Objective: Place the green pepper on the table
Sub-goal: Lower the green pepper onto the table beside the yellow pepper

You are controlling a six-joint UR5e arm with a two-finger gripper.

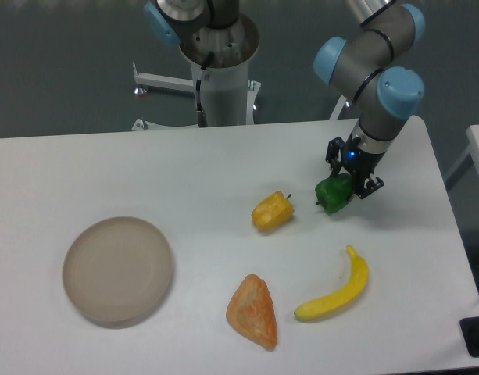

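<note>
Green pepper [333,194] last in size order, so first the tabletop [223,172]: broad, white, matte, carrying everything. Next the round beige plate [119,270] at the near left, well apart from the rest. Then the banana [335,289] near the right front edge, and the orange wedge-shaped item [254,310] beside it. Yellow pepper [273,212] mid-table, just left of the green one. Hand [347,186] clamped on the green pepper from above, holding it low over the tabletop at right; touching the surface or not, cannot tell. Likely light, firm, glossy and slippery, lumpy; best gripped across the body, not the stem.
</note>
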